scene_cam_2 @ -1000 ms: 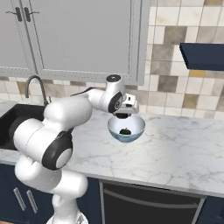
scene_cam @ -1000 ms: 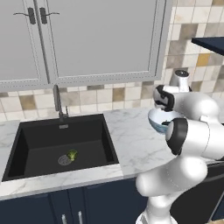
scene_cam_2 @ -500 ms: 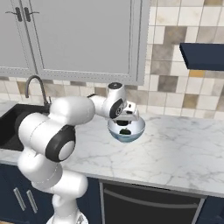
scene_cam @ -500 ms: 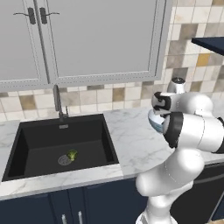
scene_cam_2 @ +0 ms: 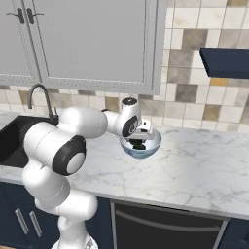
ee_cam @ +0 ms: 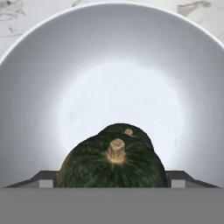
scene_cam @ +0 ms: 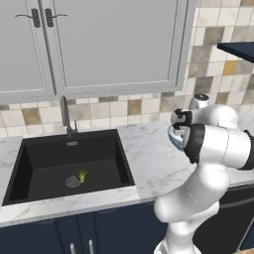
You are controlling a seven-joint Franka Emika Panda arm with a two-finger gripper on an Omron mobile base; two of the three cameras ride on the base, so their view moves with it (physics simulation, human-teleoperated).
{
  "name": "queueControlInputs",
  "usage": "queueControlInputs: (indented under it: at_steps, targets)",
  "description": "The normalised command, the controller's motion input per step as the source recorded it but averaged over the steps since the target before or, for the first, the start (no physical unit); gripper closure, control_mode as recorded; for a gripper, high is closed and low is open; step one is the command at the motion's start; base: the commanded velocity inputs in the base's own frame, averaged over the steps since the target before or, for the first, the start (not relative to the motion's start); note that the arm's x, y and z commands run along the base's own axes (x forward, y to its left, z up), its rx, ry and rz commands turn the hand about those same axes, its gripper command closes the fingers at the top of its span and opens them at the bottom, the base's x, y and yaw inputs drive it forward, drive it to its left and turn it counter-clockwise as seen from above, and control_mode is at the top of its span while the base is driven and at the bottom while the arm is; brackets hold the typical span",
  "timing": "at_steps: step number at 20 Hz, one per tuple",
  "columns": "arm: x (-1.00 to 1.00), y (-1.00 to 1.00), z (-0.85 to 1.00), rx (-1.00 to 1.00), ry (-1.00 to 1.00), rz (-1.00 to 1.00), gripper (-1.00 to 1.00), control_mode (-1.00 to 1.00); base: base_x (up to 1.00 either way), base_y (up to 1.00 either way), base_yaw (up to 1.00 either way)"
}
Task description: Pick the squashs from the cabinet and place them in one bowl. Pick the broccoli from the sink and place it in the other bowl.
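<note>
My gripper [ee_cam: 113, 180] hangs inside a pale grey bowl [ee_cam: 118, 65], its jaws wide and closed on a dark green squash [ee_cam: 116, 166] that fills the gap between the fingertips. A second squash [ee_cam: 129, 130] lies just behind it on the bowl's floor. From the base, the gripper [scene_cam_2: 141, 137] sits low in the bowl [scene_cam_2: 154, 144] on the marble counter. The bright green broccoli [scene_cam: 82, 175] lies by the drain of the black sink [scene_cam: 99, 149]. The navy cabinet shelf [scene_cam_2: 226, 63] hangs up at the right.
A curved grey tap [scene_cam: 64, 114] stands behind the sink. Light grey wall cupboards [scene_cam: 114, 44] hang over the counter. Marble counter [scene_cam_2: 194, 170] stretches right of the bowl. A dark oven front [scene_cam_2: 165, 226] sits below the counter edge.
The hand has come down from above the bowl into it and closed on the squash. The elbow has swung toward the bowl. The broccoli has not moved.
</note>
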Motion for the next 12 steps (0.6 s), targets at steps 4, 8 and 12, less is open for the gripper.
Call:
queueControlInputs:
  at_steps: [4,8,12]
  targets:
    - [0.0,0.0,0.02,0.0,0.0,0.0,-1.0,-1.0,0.0,0.0,0.0]
    - [0.01,-0.03,0.02,0.0,0.03,-0.01,-1.0,-1.0,0.0,0.0,0.0]
    - [0.1,-0.04,0.17,-0.01,0.0,-0.01,-1.0,-1.0,0.0,0.0,0.0]
